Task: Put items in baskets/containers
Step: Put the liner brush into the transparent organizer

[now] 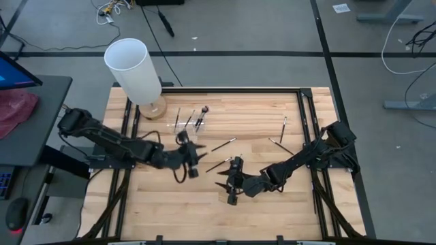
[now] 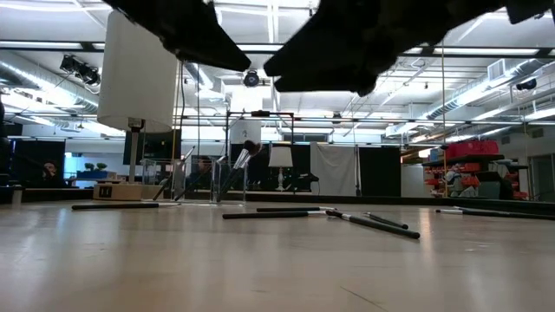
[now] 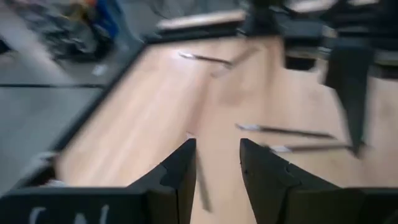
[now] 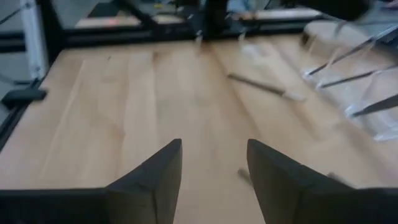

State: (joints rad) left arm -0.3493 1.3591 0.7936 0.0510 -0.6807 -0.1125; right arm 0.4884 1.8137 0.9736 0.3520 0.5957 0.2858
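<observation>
Overhead, tabletop-level and two close wrist cameras share the wooden table (image 1: pixel 272 197).

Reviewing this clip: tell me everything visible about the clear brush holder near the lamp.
The clear holder is a low, see-through plastic box, hard to pick out against the wood. It stands upright on the table's far side, just right of the white lamp's wooden base, apart from it. A few dark-handled brushes lean inside it, heads up, tilted at different angles. In the low view its walls show only as faint glints. Neither arm's fingers touch it.

Two black jointed arms, each hand with wedge-shaped fingers (image 4: pixel 158 177).
</observation>
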